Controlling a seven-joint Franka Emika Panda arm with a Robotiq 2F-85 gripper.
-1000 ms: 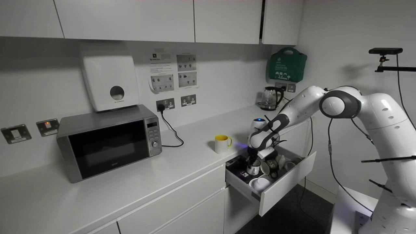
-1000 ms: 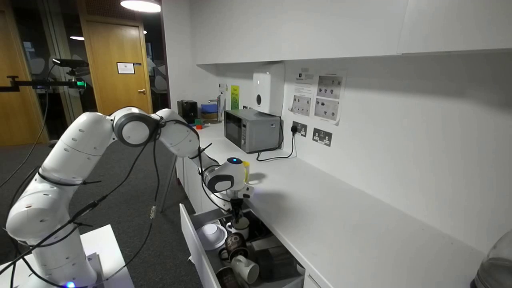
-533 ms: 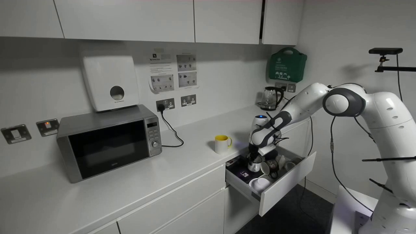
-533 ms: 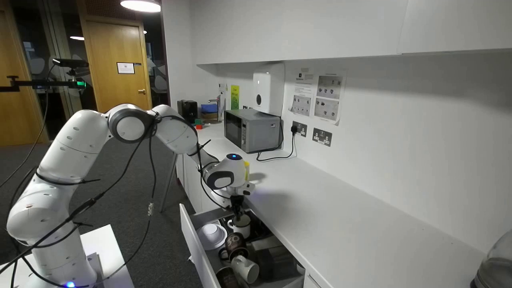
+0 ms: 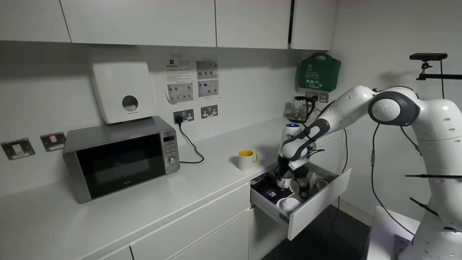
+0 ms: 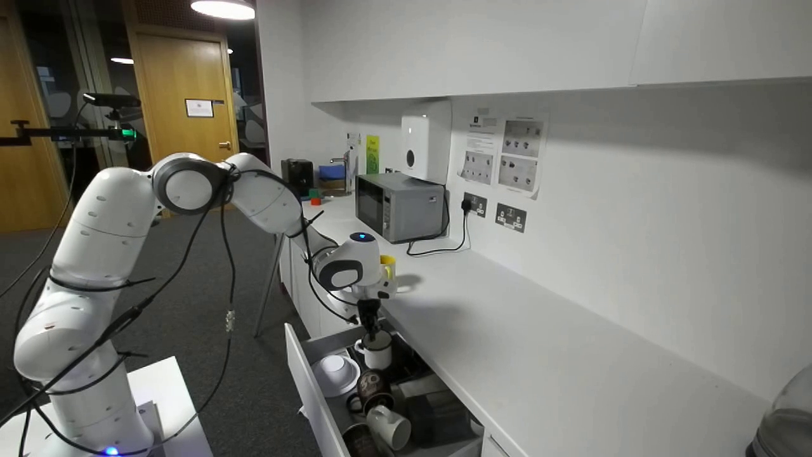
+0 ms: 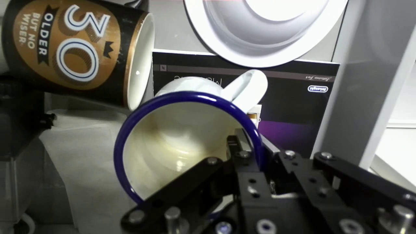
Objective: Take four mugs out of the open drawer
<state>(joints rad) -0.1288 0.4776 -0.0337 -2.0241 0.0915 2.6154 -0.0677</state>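
Though the blue-rimmed white mug [image 7: 182, 139] looks slick, its rim [image 7: 195, 97], clamped between the fingers [image 7: 240, 151], seems stiff enough to hold.

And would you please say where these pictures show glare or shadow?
Wrist view: glints on the blue-rimmed mug, white crockery partly washed out; in an exterior view, ceiling lamp blown out; both exterior views: soft shadow beside the yellow-handled mug.

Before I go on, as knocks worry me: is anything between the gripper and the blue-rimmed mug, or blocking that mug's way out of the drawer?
Nothing: the gripper pinches the blue-rimmed mug by its rim. Nothing visible covers that mug's way up from the drawer; the black "30" mug lies close by.
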